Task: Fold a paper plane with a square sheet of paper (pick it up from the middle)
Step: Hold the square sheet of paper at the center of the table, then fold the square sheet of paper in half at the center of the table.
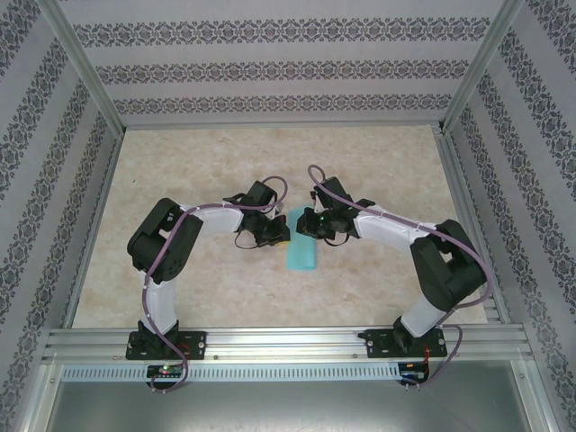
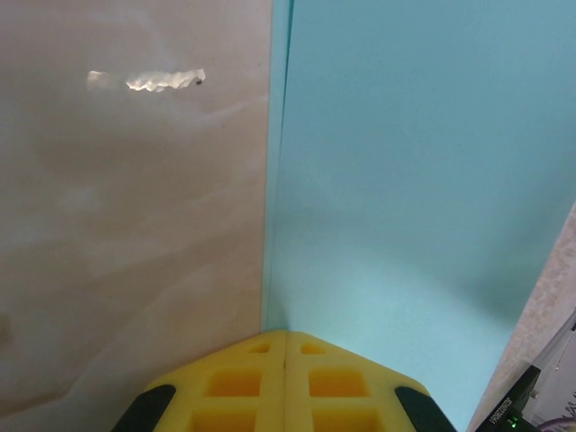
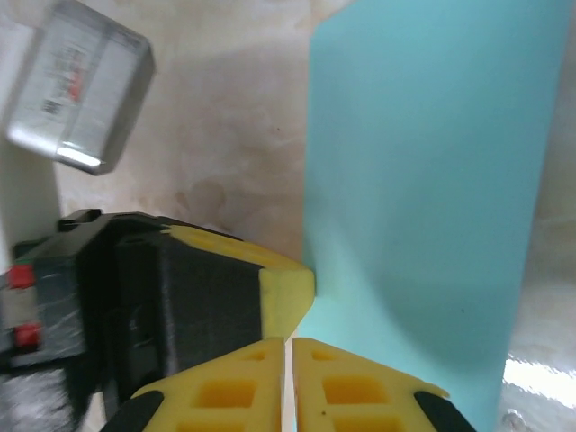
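Left gripper (image 2: pixel 285 382): yellow tips pressed together, no gap at the seam. Can't tell if any paper is nipped between them. The light-blue paper (image 2: pixel 405 198) starts right at the tips and runs straight ahead and to their right. Its left edge looks doubled, like a fold line, and it leads into the seam. Bare table (image 2: pixel 126 225) lies to the left of the tips.

Right gripper (image 3: pixel 290 387): tips nearly closed, a small gap still between them, same doubt about a pinch. The paper sits just ahead and to the right of them. The left gripper's yellow finger (image 3: pixel 286 292) is just beside them, maybe touching.

From above, both grippers meet near the middle of a narrow blue strip (image 1: pixel 301 255), which extends toward the arm bases.

Risks, as I judge them:
- The thin sheet could slide on the smooth tabletop if closed tips push along it, and the crease would go crooked.
- The tips are crowded together, so they could bump and snag or crumple the fold.
- Layers could spring open if pressure lifts unevenly.
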`<state>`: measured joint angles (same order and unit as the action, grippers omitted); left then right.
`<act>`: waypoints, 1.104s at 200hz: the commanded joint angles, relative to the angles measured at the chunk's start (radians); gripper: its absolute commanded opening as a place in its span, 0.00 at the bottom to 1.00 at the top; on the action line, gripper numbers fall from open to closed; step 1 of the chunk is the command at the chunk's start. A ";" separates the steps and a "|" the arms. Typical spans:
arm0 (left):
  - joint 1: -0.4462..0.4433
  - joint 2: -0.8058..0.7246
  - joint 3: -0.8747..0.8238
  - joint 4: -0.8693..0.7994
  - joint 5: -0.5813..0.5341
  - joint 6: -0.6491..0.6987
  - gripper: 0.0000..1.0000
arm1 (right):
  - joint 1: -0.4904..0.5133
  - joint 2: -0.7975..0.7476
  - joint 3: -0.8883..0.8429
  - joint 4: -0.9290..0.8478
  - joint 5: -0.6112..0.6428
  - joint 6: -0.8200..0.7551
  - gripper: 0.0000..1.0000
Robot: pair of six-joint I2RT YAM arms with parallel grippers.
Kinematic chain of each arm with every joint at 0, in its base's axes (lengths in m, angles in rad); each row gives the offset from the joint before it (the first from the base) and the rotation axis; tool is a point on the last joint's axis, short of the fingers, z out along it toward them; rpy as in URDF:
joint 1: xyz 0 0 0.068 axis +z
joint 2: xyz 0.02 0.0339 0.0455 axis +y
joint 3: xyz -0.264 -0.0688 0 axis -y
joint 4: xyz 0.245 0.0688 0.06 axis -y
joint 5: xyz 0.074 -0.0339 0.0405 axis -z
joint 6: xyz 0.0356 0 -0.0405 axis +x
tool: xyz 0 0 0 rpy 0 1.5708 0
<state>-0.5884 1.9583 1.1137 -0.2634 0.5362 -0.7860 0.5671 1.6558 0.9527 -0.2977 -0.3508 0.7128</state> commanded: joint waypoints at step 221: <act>-0.019 0.114 -0.080 -0.182 -0.225 -0.052 0.00 | -0.182 0.050 -0.235 0.160 -0.089 -0.170 0.09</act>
<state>-0.5968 1.9583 1.1175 -0.2821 0.5064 -0.8207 0.4397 1.7302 0.7795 -0.1070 -0.4774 0.5720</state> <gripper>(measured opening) 0.059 0.092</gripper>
